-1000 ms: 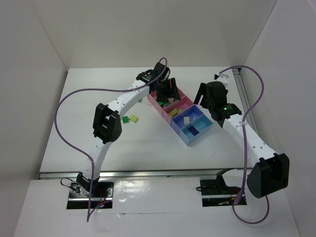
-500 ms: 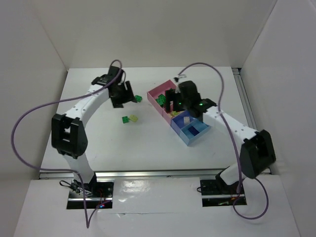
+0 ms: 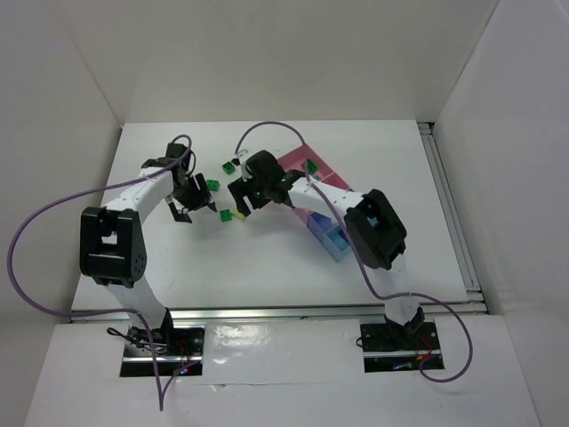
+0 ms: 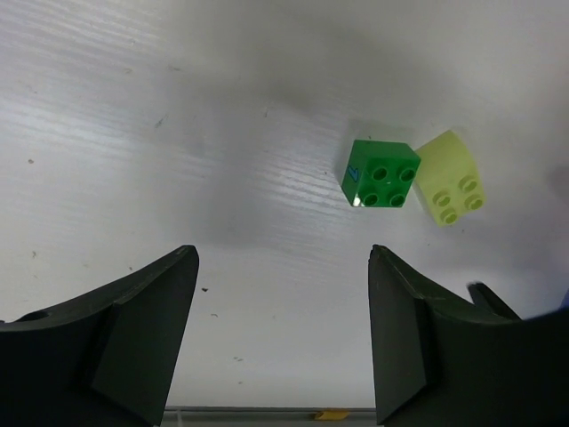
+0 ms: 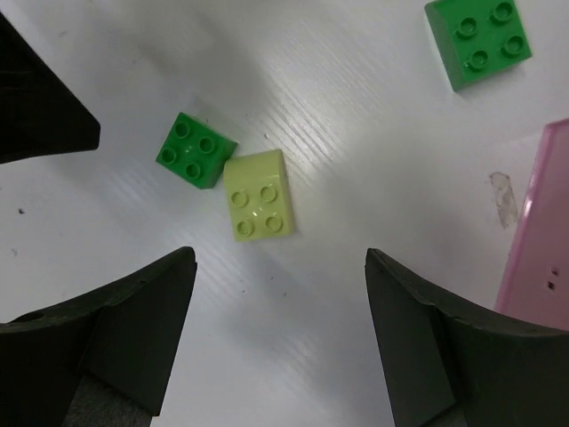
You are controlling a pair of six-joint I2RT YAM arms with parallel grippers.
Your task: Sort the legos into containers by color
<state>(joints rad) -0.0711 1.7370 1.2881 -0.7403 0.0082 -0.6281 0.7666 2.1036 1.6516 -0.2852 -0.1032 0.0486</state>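
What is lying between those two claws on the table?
A green lego and a lime lego, touching side by side, lie between the left gripper and right gripper; both wrist views show them.

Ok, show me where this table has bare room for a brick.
Bare: the white table's near strip by the arm bases, and right side beyond the pink and blue plastic bins. Crowded: between left gripper and right gripper, around the green studded brick and lime brick.
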